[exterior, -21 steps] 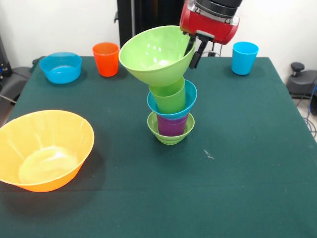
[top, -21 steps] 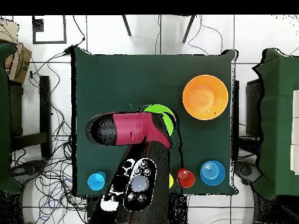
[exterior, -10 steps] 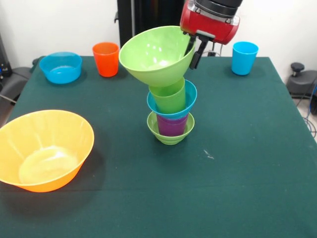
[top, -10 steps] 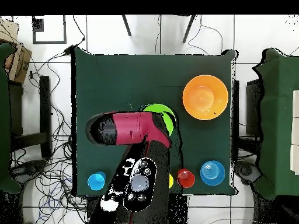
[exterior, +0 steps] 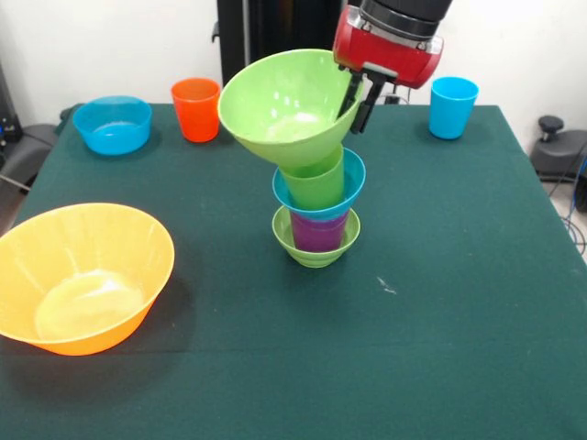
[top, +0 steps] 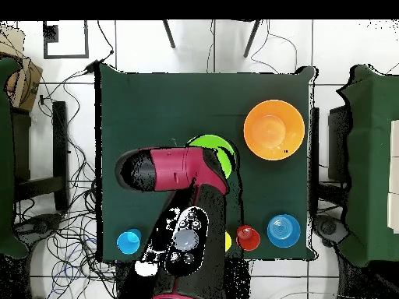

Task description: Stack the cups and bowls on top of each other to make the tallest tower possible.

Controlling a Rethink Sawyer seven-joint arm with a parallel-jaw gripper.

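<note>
Medium green bowl (exterior: 286, 105) tilted more, one.

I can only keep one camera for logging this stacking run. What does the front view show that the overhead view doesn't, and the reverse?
Only the front view shows the tower layer by layer: small green bowl, purple cup, small blue bowl, green cup, with the medium green bowl tilted on top and the claw shut on its rim. Only the overhead view shows the yellow cup, mostly hidden by the arm. Both show the orange bowl, medium blue bowl, orange cup and light blue cup.
</note>
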